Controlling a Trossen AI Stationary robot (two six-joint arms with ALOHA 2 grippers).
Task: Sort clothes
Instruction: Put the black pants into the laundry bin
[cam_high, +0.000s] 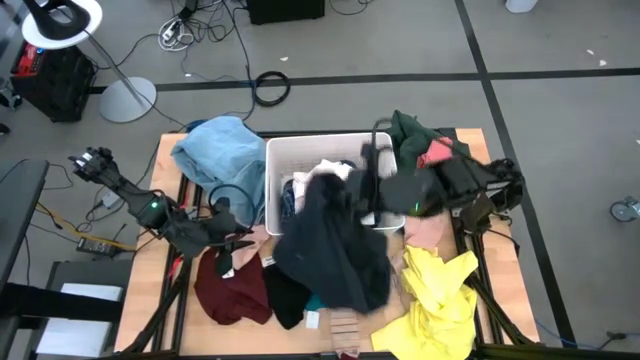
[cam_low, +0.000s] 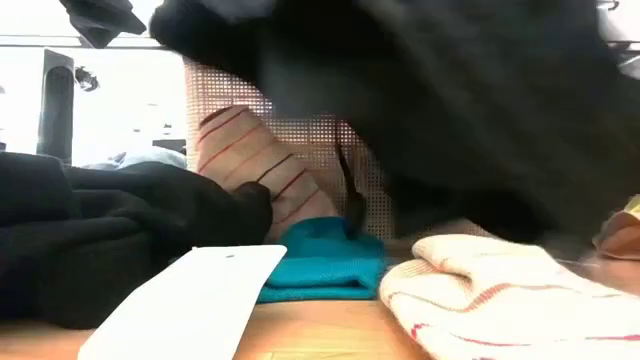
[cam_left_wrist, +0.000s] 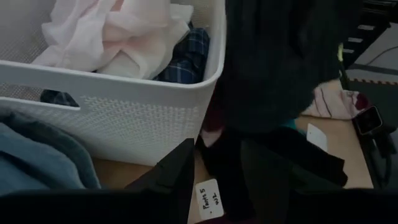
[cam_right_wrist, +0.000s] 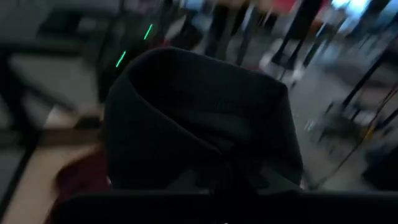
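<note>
My right gripper (cam_high: 372, 196) reaches over the white bin (cam_high: 300, 150) from the table's right and is shut on a large black garment (cam_high: 335, 245). The garment hangs over the bin's near wall and the clothes in front of it; it also fills the right wrist view (cam_right_wrist: 199, 118) and the top of the low view (cam_low: 450, 100). My left gripper (cam_high: 237, 248) is open and well above the table left of the bin, above a maroon garment (cam_high: 230, 285) and a black one (cam_high: 290, 295). White and blue plaid clothes (cam_left_wrist: 124, 37) lie in the bin. My right gripper holds the black garment by a bunched upper part (cam_right_wrist: 205, 143), coming level from the table's right. The cloth drapes over the fingers and hides the place of contact. The garment hangs slack below the gripper, its lower part (cam_high: 345, 285) in the air above the clothes near the table's near edge.
A light blue garment (cam_high: 215, 150) lies at the far left, dark green (cam_high: 412, 130) and pink-red (cam_high: 436, 152) ones at the far right, and a yellow one (cam_high: 440, 300) at the near right. Teal (cam_low: 320, 260) and white striped (cam_low: 500, 290) clothes and a white tag (cam_low: 180, 310) lie near the front edge.
</note>
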